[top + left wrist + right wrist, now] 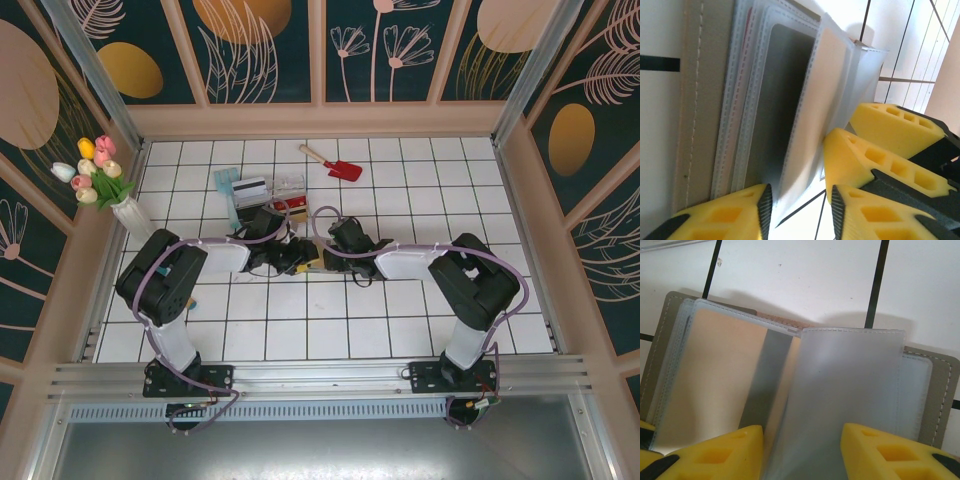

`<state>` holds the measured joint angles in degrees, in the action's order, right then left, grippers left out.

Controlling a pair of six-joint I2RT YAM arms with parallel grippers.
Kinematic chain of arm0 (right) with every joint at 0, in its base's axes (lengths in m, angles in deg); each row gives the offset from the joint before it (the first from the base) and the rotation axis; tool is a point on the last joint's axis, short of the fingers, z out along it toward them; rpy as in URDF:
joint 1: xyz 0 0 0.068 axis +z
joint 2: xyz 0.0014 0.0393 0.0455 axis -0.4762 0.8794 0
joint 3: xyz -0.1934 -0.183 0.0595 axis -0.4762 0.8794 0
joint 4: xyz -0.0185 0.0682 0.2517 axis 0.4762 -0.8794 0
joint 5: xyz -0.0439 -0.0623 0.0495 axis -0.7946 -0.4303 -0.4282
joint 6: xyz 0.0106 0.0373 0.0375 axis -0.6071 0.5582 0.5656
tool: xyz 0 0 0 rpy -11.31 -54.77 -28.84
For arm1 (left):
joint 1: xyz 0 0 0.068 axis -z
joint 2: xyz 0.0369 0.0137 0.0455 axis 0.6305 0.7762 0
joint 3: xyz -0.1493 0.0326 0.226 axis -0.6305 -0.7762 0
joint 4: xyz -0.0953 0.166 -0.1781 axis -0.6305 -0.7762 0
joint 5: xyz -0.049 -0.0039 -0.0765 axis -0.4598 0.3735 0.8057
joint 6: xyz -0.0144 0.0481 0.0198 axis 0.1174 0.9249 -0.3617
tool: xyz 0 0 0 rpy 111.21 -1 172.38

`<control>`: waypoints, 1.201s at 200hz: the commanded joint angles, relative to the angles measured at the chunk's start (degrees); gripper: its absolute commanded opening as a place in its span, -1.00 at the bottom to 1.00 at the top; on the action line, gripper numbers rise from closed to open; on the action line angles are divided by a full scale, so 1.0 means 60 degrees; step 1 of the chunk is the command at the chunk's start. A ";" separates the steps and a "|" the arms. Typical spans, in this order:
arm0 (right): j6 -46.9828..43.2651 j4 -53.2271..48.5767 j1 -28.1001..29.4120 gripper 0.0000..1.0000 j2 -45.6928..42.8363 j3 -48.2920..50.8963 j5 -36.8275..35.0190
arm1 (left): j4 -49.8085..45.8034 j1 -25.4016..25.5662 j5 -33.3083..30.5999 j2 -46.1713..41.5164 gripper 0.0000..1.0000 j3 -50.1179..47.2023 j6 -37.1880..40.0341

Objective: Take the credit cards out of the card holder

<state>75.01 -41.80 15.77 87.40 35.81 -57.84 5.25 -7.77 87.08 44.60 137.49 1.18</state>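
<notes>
At the middle of the tiled surface (805, 285) the card holder (935, 390) lies open, with an orange-yellow credit card (715, 375) in its left clear pocket. The card's grey stripe runs toward the right tool's left finger; the left tool (799, 200) is open at the card's end and seems nearer. The right tool (802, 440), also open, straddles a lifted pocket leaf (850, 385).

The surface (300, 330) is white tile with dark grid lines. The card holder (940, 390) has a grey-taupe cover, pale stitching and frosted translucent sleeves. One sleeved credit card (715, 375) is pale orange with a grey stripe. The left gripper (797, 205) and right gripper (802, 445) have yellow pads on black bodies. At 12 o'clock, the toy shovel (341, 167) has a red blade and a tan handle. At 10 o'clock, the tulips (92, 168) are pink, yellow and white.
</notes>
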 commanded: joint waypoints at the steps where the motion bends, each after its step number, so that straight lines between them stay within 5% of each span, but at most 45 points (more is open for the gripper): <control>1: 0.0270 -0.1403 -0.0217 -0.07 0.0186 0.0229 0.0085 | -0.0134 0.0053 0.0183 0.0141 -0.31 0.0331 0.0304; 40: 0.0628 -0.1492 -0.0370 -0.08 -0.0666 0.0054 0.0337 | -0.0174 0.0046 0.0185 0.0079 -0.41 0.0444 0.0446; 87: 0.1768 -0.0587 -0.1145 -0.08 -0.2270 0.0410 0.2027 | 0.0560 0.0105 0.0612 0.0192 -0.37 0.0491 0.0195; 149: 0.2333 -0.0592 -0.1897 -0.06 -0.3729 0.0918 0.1626 | 0.0685 0.0651 0.0821 0.0572 -0.28 0.1307 0.0171; 240: 0.2517 -0.0660 -0.2093 -0.05 -0.3922 0.1159 0.1912 | 0.0024 0.1087 -0.0406 0.0551 -0.09 0.2169 0.0281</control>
<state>88.98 -45.80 3.42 64.47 42.41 -48.01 7.70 -0.98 88.87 50.44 150.60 2.27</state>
